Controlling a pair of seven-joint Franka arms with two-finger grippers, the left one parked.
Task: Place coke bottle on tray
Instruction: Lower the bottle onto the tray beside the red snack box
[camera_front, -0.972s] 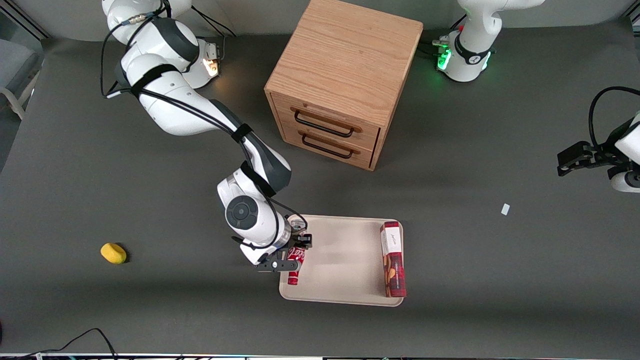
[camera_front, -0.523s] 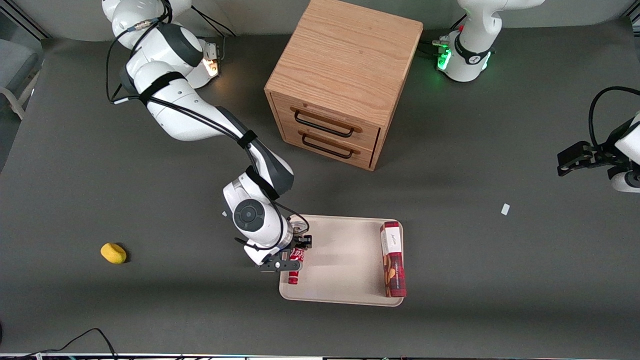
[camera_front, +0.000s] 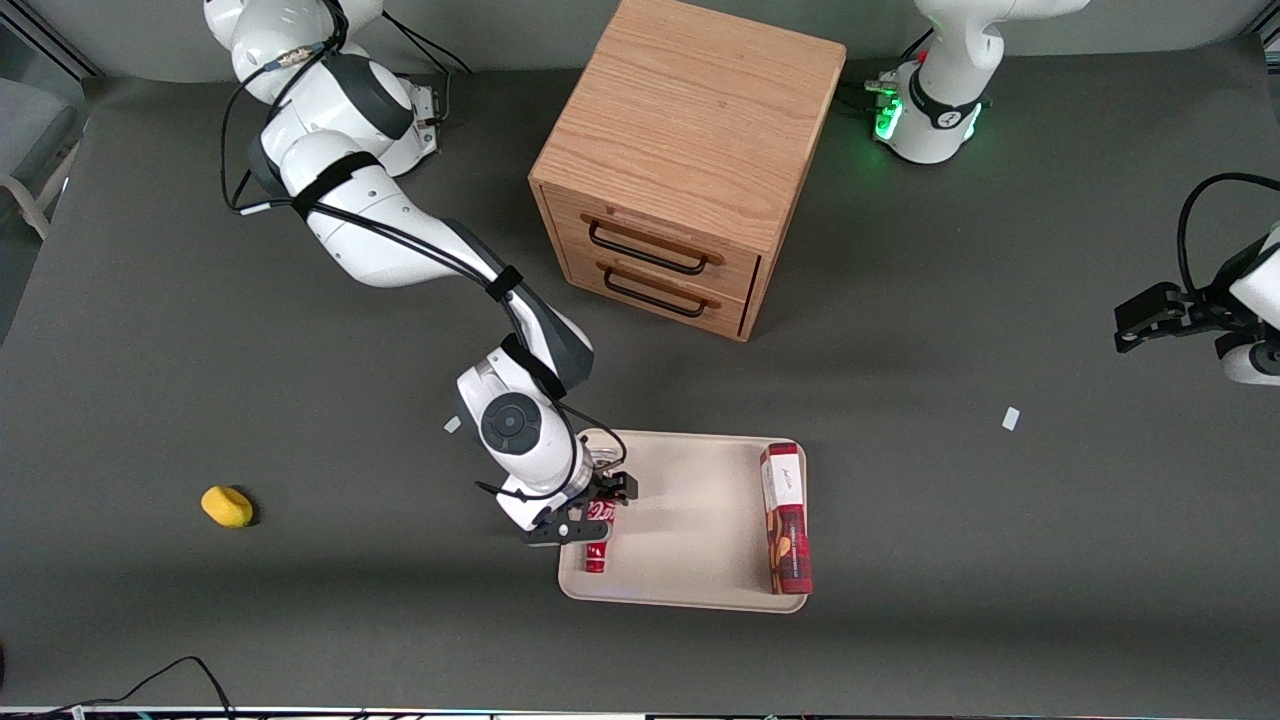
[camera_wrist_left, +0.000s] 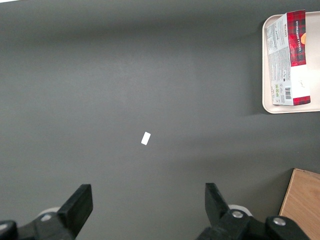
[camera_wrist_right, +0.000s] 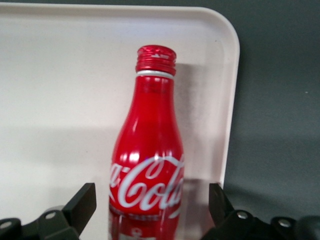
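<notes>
A yellow object (camera_front: 227, 506) lies on the dark table (camera_front: 300, 600) toward the working arm's end. The right arm's tool (camera_front: 594, 510) hangs over the beige tray (camera_front: 690, 520), its fingers (camera_wrist_right: 82, 202) spread open on either side of the coke bottle (camera_front: 597, 545) without touching it. The bottle lies on the tray beside one short rim, its cap toward the front camera, and a red-and-white box (camera_front: 785, 518) lies along the tray's edge nearest the parked arm.

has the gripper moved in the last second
Yes. The gripper shifted slightly toward the parked arm's end, farther over the tray, and the bottle went with it.
</notes>
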